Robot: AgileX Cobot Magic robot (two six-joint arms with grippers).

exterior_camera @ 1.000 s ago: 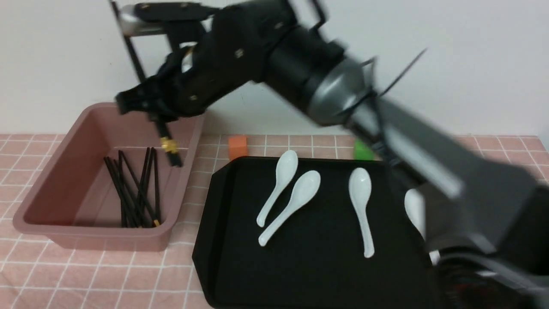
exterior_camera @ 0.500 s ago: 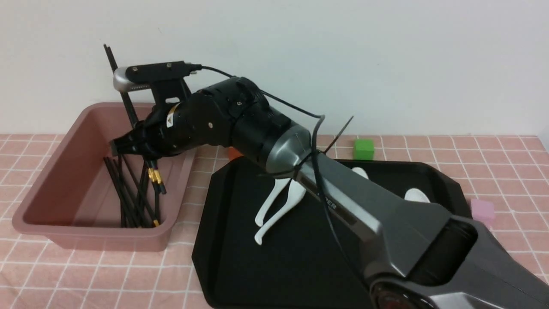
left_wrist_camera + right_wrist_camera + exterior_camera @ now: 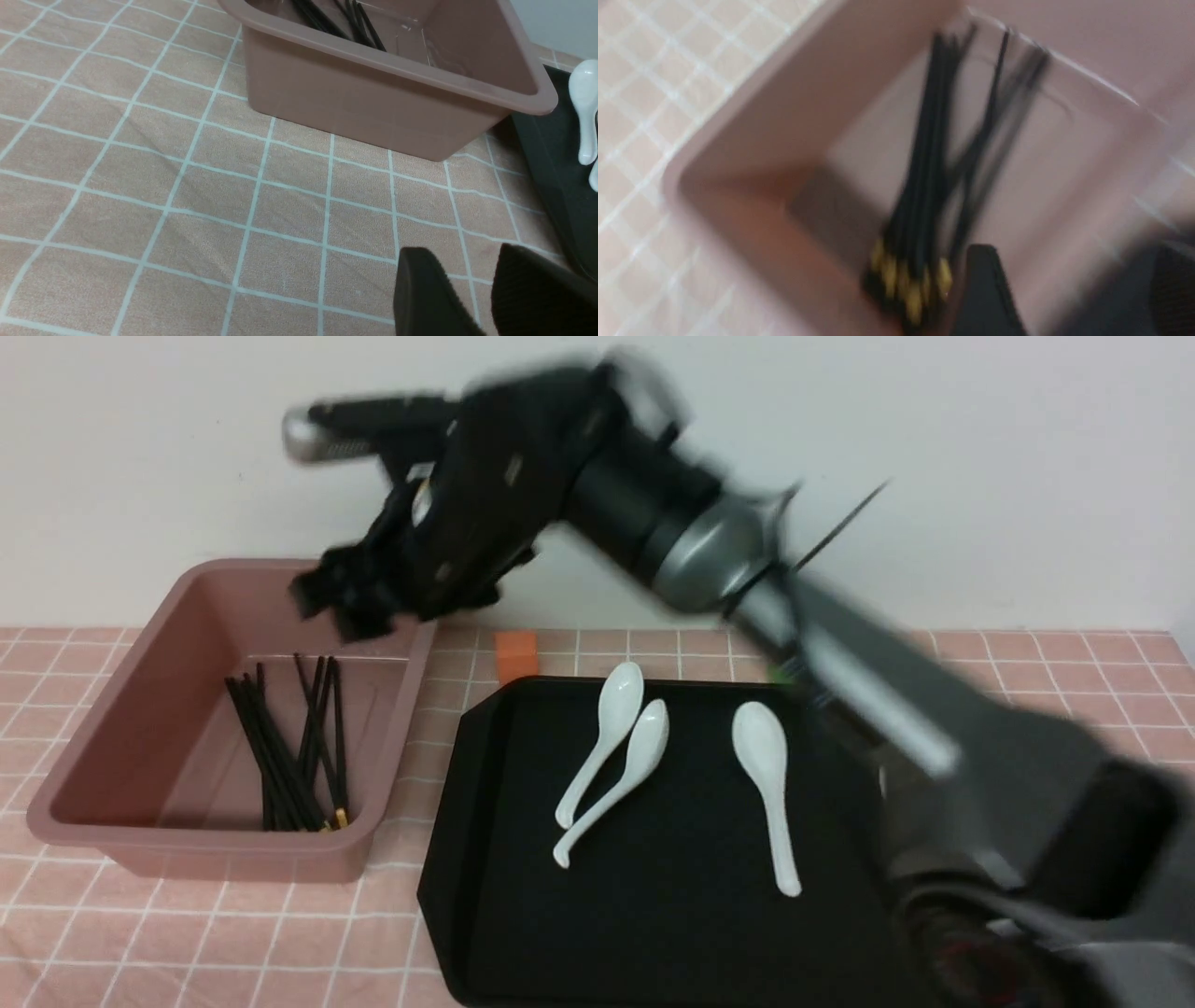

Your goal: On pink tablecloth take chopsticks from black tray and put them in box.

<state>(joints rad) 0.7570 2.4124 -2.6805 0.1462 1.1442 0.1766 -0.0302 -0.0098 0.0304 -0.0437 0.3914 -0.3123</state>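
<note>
Several black chopsticks [image 3: 289, 756] with gold bands lie in the dusty-pink box [image 3: 205, 847] on the pink tablecloth [image 3: 187, 943]. My right gripper [image 3: 347, 607] is blurred and hovers above the box's far right corner. In the right wrist view it [image 3: 1073, 284] is open and empty over the chopsticks [image 3: 924, 186] in the box [image 3: 784, 116]. The black tray [image 3: 672, 915] holds no chopsticks that I can see. My left gripper [image 3: 467, 266] is open and empty low over the cloth [image 3: 187, 186], in front of the box [image 3: 373, 98]. It is out of the front view.
Three white spoons [image 3: 607, 737] lie on the tray; my right arm hides the tray's right part. An orange cube [image 3: 516, 653] sits behind the tray, beside the box. The tray's edge [image 3: 560, 177] and a spoon [image 3: 586, 116] show in the left wrist view.
My right gripper let go of the chopsticks it held down in the box. They now lie with the others. The gripper has risen and moved back to the right.
</note>
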